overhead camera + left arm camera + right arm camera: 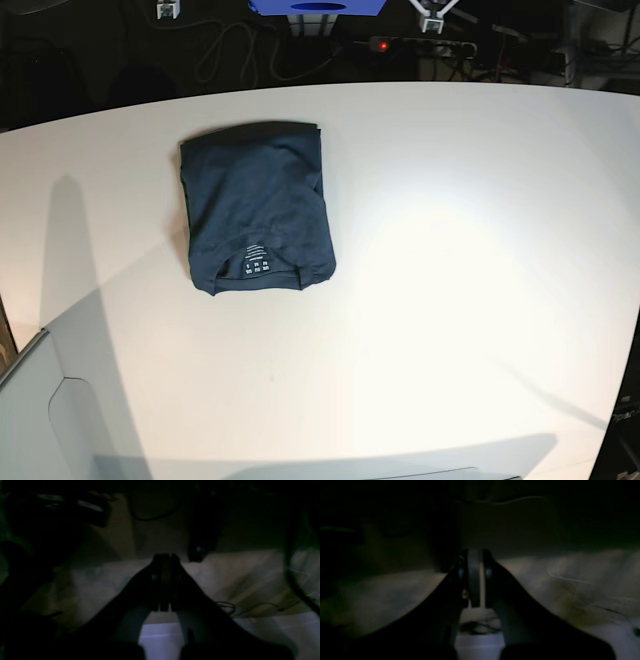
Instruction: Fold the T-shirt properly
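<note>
Dark navy short-sleeved cotton T-shirt (256, 207) is folded into a compact rectangle on the white curved-edge bench (450, 280), left-of-centre in base view, toward the far edge. Neckline end faces the near side w/ small white printed label text (258, 262) showing. Edges roughly squared, a few soft creases across the top layer. Shirt lies flat, nothing touching it.

Parts of both arms show at the top edge in base view. Both wrist cams are very dark (low exposure, detail poor). Left gripper (165, 557): black fingers pressed together, closed, nothing between them. Right gripper (475, 553): fingers also closed, empty as far as I can tell; pads look near-touching w/ a thin pale sliver below.

Behind the bench in base view: black cables, a power strip (420, 45) w/ a red light, a blue block (317, 6) at top centre. Grey panel (40, 415) at bottom-left corner.
</note>
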Available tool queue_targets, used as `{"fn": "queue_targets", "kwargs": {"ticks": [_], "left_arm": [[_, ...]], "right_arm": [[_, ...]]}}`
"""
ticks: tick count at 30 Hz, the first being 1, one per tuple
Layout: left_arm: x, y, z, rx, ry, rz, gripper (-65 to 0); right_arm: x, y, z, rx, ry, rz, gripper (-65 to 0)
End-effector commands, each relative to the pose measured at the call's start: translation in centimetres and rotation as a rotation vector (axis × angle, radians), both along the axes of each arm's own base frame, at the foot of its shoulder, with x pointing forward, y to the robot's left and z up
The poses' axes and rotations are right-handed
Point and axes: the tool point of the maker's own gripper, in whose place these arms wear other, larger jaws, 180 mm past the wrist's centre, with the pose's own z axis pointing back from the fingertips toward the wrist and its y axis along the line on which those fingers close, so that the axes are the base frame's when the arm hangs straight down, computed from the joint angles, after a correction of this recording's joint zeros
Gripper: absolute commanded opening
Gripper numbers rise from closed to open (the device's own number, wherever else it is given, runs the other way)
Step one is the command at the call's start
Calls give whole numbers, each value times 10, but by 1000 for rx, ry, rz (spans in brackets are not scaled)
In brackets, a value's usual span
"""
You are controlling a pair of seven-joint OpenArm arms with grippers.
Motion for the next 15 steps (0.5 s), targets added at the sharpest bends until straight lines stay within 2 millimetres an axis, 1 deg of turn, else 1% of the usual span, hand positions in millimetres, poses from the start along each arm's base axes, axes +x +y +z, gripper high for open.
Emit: {"fn": "queue_targets", "kwargs": {"ticks": [1, 3, 6, 7, 8, 11, 12, 14, 15], "left_arm": [[-7, 4, 1, 9, 10, -3, -650], [-7, 1, 1, 4, 12, 0, -650], [-6, -3, 0, -1, 10, 2, -650], [-6, -9, 0, -9, 10, 5, -650], [-1, -11, -1, -13, 3, 5, -650], [4, -16, -2, -19, -5, 8, -650], [5, -16, -2, -21, -7, 8, -650], [5, -18, -3, -23, -5, 12, -650], [5, -23, -3, -30, -5, 17, -650]], "right_arm": [[-2, -3, 1, -58, -7, 20, -650], [-1, -11, 5, -176, -9, 69, -650], [14, -9, 8, -278, -27, 115, -650], [17, -4, 7, -276, -33, 124, -650], [20, -1, 6, -270, -38, 124, -650], [20, 12, 4, -249, -35, 114, -650], [17, 14, 4, -247, -22, 110, -650], [22, 16, 1, -244, -6, 99, -650], [22, 17, 0, -243, 8, 93, -650]]}}
